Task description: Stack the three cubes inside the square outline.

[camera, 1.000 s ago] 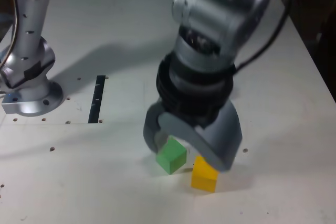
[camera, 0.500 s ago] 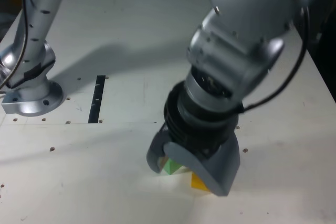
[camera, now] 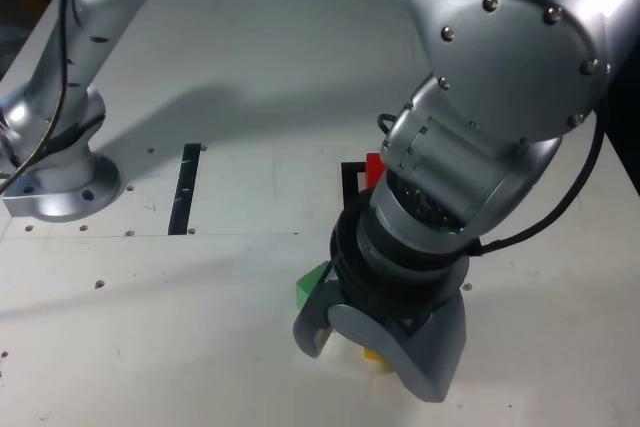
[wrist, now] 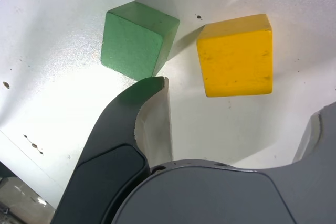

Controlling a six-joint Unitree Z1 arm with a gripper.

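Exterior view, left to right: arm base [camera: 55, 182] bolted to the white table [camera: 200, 347] at far left; just to its right a narrow black strip [camera: 186, 188] lying flat on the table. Near centre, the green cube [camera: 312, 285] shows only as a corner peeking out at the left side of the gripper [camera: 385, 357], resting on the table. The gripper is low above the table, jaws spread, nothing held; the left finger [camera: 312, 332] sits just in front of the green cube. A small sliver of the yellow cube [camera: 372, 355] is visible between the jaws, mostly hidden by the gripper body. Behind the wrist, a piece of the square outline [camera: 351, 179] shows as a black corner, with the red cube [camera: 374, 169] just at its right, largely hidden by the arm; cannot tell whether it sits inside the border. Wrist view: green cube [wrist: 137, 39] and yellow cube [wrist: 235, 54] lie side by side on the table, near each other but apart, both flat. One finger's tip [wrist: 152, 106] lies just beside the green cube's near corner, at the gap between the cubes; the yellow cube faces the open space between the two jaws, untouched.
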